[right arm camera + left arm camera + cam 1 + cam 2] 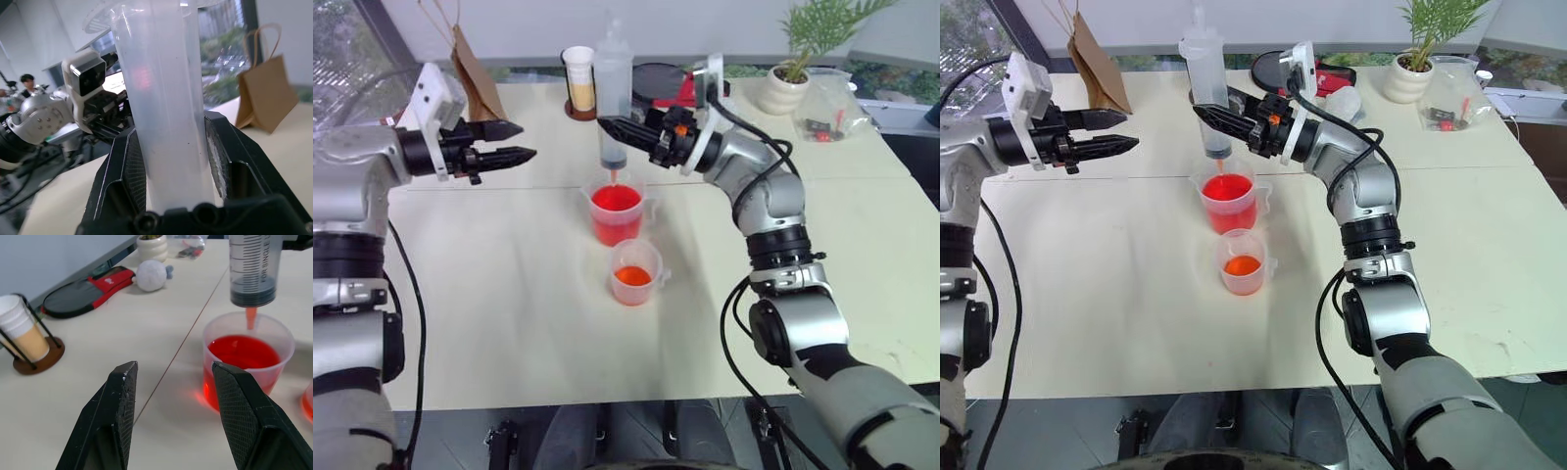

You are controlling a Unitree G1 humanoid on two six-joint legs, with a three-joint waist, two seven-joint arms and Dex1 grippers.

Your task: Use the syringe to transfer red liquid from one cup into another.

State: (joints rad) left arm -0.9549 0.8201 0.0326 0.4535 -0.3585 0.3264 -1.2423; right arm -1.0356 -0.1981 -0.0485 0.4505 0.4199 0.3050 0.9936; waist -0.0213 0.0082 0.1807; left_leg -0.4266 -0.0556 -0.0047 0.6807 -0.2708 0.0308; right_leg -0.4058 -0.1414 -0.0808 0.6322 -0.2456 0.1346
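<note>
Holding the syringe (613, 93) upright by its thick clear barrel, the right jaws (1217, 119) are pinched tight on the plastic just above the dark plunger seal, one finger on either side; the thin orange-red tip hangs below the jaws, directly over the larger cup (617, 213) and just clear of the red liquid (615, 200) in it; the smaller cup (634, 271), holding a shallower orange-red pool, stands on the counter (509, 284) just beside the larger one on the robot's side. The left jaws (509, 143) are spread with nothing between them, level and well apart from the syringe, pointing toward it. The barrel looks stiff, smooth and likely slippery, and light while empty, so a mid-barrel grip seems sound; the plunger top above the right jaws is probably where the free jaws should take hold to draw. Both cups look thin and light, easily tipped by a stray knock.
</note>
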